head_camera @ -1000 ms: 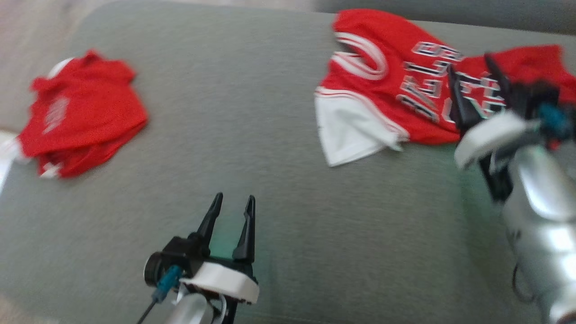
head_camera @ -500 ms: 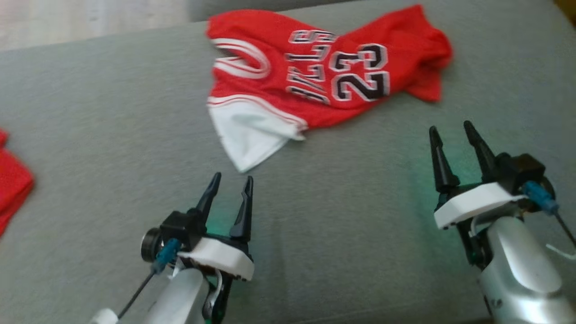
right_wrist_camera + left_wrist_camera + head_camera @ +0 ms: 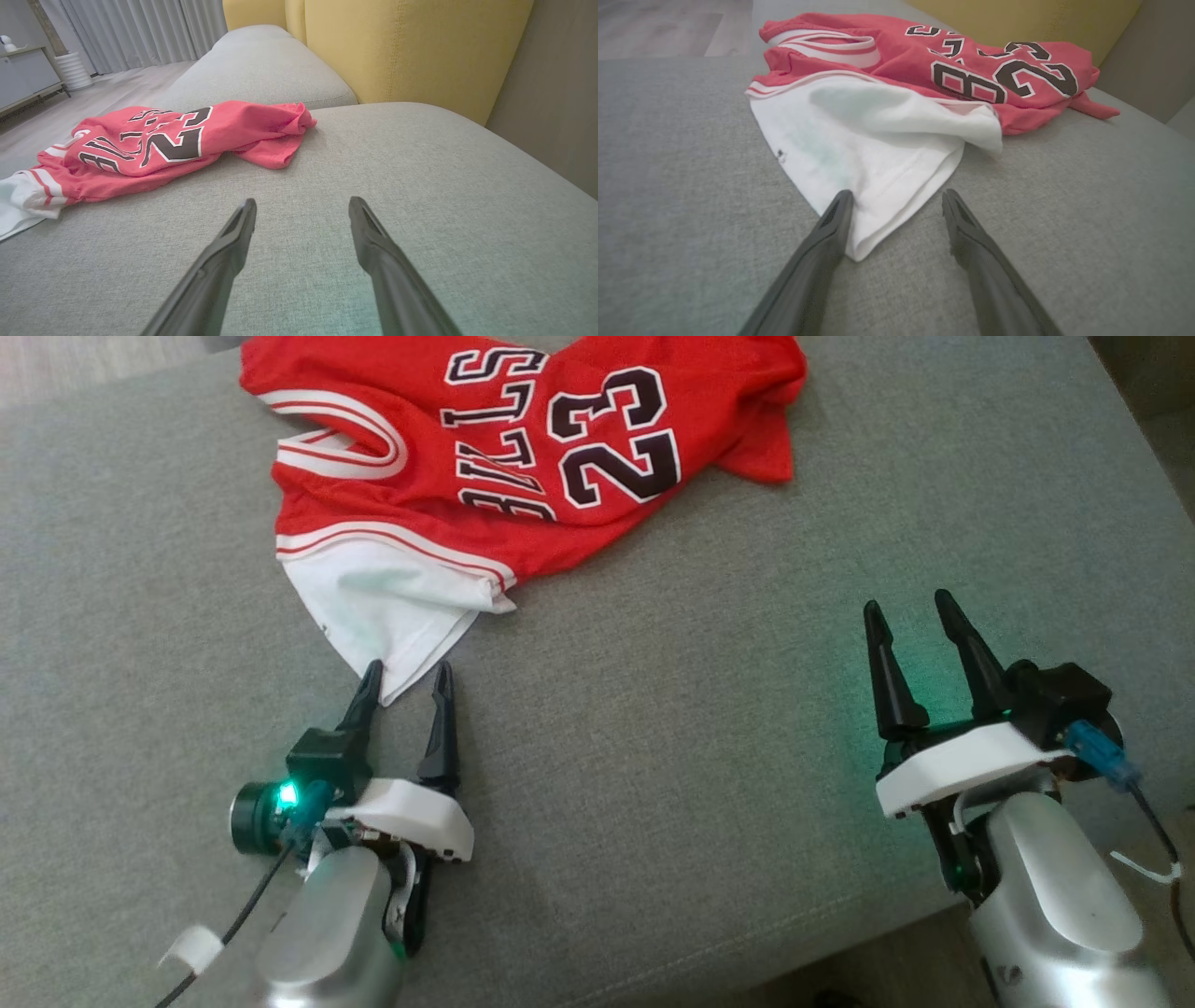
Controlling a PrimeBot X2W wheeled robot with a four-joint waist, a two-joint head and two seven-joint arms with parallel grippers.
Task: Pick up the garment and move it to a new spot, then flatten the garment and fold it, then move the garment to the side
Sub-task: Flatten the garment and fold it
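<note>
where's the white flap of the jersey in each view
head: white flap left of centre, its tip at the left hand.
left wrist: centre, reaching down to the hand.
right wrist: far left edge.
shared landmark: the black 23.

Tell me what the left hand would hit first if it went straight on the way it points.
The white corner of the red jersey, which lies between the open fingertips of the left hand; whether it touches them is unclear.
</note>
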